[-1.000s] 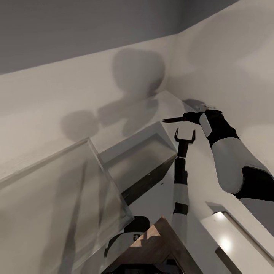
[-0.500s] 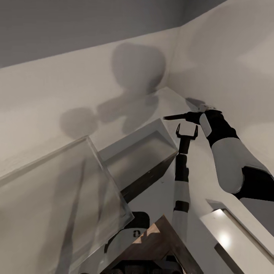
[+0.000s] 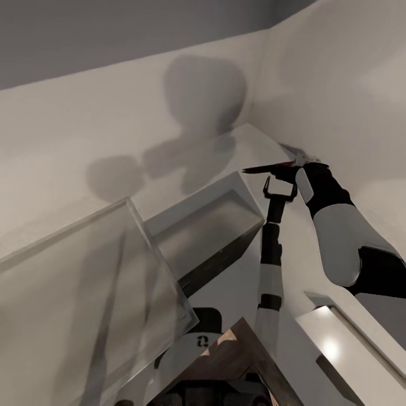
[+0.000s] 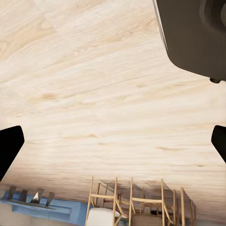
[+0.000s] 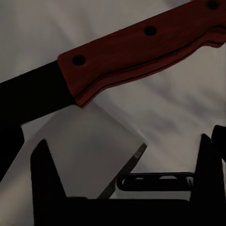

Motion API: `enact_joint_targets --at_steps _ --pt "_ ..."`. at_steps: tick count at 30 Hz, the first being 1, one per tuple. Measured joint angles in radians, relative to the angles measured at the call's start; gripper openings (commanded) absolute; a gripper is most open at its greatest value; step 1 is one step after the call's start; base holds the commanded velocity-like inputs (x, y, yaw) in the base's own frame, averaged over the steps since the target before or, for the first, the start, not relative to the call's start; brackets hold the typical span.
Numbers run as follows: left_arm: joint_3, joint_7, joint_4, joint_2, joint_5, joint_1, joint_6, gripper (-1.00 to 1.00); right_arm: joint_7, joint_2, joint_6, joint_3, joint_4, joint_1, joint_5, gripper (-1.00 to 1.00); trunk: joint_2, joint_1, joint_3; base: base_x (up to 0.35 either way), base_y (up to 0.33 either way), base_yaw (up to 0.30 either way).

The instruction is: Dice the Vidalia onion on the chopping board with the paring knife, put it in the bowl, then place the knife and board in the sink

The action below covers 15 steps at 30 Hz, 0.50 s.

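Seen from the head: right gripper (image 3: 281, 188) raised, jaws spread wide and empty, close to the knife (image 3: 269, 167) near the wall corner. Seen from the right wrist: red riveted handle (image 5: 141, 49) and dark blade close up. Since a second ago, right gripper's reflection shifted up in the view.

Head view tilted down; right wrist close on paring knife (image 5: 136, 52).
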Motion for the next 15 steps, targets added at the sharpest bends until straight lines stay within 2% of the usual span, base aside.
enact_joint_targets --at_steps 3,15 --pt "0.0 0.0 0.0 0.0 0.0 0.0 0.0 1.0 0.0 0.0 -0.001 0.002 -0.002 -0.001 0.01 1.0 -0.001 0.0 -0.005 0.0 0.0 0.0" --pt "0.0 0.0 -0.001 0.0 0.0 0.0 -0.001 1.0 0.0 0.001 -0.001 0.001 -0.039 0.0 0.006 1.0 -0.001 0.0 -0.022 0.0 0.0 0.0"
